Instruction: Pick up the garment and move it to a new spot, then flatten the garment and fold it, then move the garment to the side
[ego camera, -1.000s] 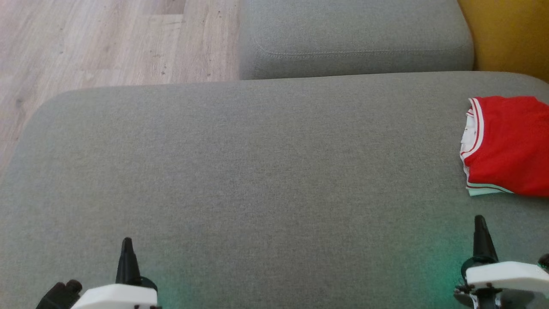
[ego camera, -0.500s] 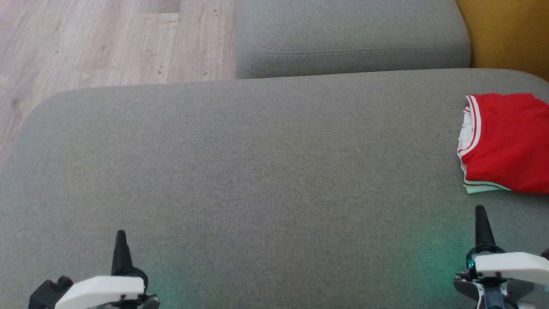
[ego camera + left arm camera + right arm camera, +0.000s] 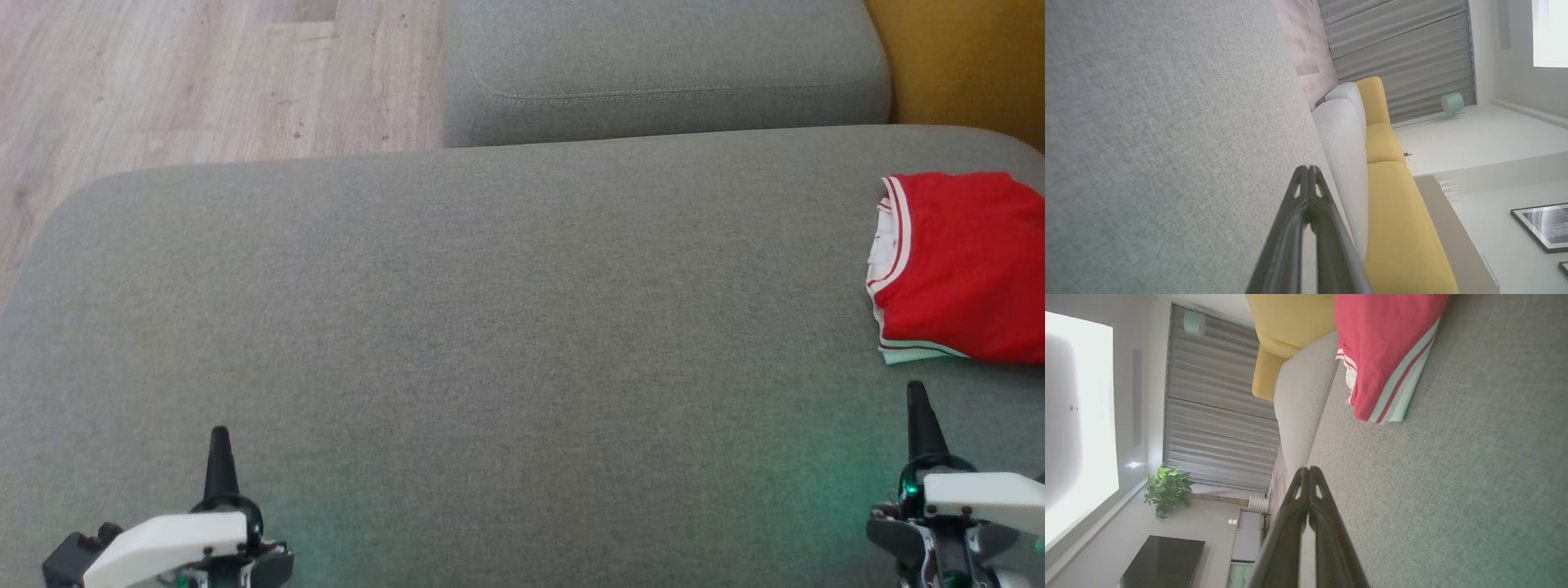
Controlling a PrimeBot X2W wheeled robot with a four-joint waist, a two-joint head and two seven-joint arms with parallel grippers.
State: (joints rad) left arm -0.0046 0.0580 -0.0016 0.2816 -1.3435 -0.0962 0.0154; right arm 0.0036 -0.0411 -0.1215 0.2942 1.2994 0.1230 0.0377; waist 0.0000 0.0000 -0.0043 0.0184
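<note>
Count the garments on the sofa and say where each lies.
1. The red garment lies at the right end of the grey seat, just beyond the right hand. The head view cuts it off, so another may be hidden there.

Garment (image 3: 959, 265) on cushion's (image 3: 490, 327) right edge

Grey sofa seat (image 3: 490, 327), pale wood floor (image 3: 163, 82), yellow sofa (image 3: 963, 57), grey curtains (image 3: 1216, 416)

place: living room | evidence: grey sofa (image 3: 490, 327), curtains (image 3: 1220, 428), potted plant (image 3: 1166, 490) — home
</note>
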